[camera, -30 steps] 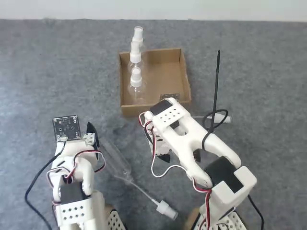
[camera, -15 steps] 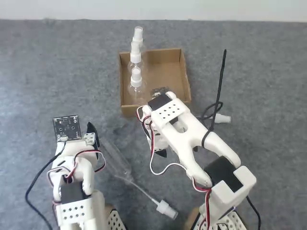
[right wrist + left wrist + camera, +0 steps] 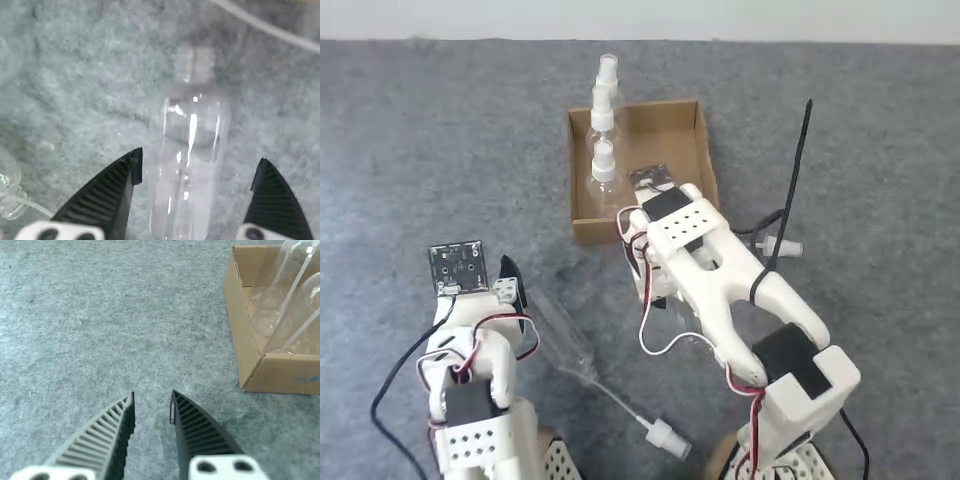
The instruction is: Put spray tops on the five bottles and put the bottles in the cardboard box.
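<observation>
Both are hanging empty: left gripper (image 3: 152, 394) narrowly open, right gripper (image 3: 200, 156) wide over clear capless plastic bottle (image 3: 192, 125). Uneven closing risks rolling it.

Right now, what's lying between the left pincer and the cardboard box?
Nothing but bare grey carpet. In the left wrist view the stretch from the left pincer to the cardboard box holds no bottle or spray top.

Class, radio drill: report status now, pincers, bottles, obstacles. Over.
Left pincer open over carpet. Right pincer open, straddling capless bottle. Three topped bottles in cardboard box. Loose spray top beside right arm.
</observation>
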`<state>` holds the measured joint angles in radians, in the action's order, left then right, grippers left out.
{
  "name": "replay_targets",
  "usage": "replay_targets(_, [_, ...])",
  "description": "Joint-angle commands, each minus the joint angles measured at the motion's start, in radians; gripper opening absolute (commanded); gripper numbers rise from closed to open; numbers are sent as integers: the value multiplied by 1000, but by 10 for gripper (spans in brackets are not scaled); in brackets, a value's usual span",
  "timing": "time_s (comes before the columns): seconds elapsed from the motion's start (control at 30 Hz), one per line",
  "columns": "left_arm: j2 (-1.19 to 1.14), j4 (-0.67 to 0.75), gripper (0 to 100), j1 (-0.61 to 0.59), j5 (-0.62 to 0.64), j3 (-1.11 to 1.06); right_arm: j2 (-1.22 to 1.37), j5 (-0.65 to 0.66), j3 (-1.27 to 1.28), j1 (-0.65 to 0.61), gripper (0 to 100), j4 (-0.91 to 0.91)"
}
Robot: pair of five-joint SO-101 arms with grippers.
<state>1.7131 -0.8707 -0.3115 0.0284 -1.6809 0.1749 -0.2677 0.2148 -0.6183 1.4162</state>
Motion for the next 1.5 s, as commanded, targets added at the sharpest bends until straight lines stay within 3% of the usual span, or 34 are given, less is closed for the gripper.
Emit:
replay_targets(0.0, [14, 28, 113, -8, -5, 8, 35, 83, -58, 13, 307, -30])
replay_targets(0.23, [14, 28, 113, -8, -5, 8, 182, 117, -152, 39, 299, -13])
replay_targets(0.37, [14, 28, 113, -8, -5, 7, 213, 118, -209, 58, 198, 39])
replay_targets(0.83, [14, 28, 113, -8, -5, 7, 124, 118, -189, 76, 82, 120])
replay_targets(1.17, [14, 28, 113, -8, -5, 7, -24, 121, -74, 133, 80, 127])
replay_targets(1.47, [14, 28, 113, -8, -5, 7, -226, 301, 75, 125, 80, 160])
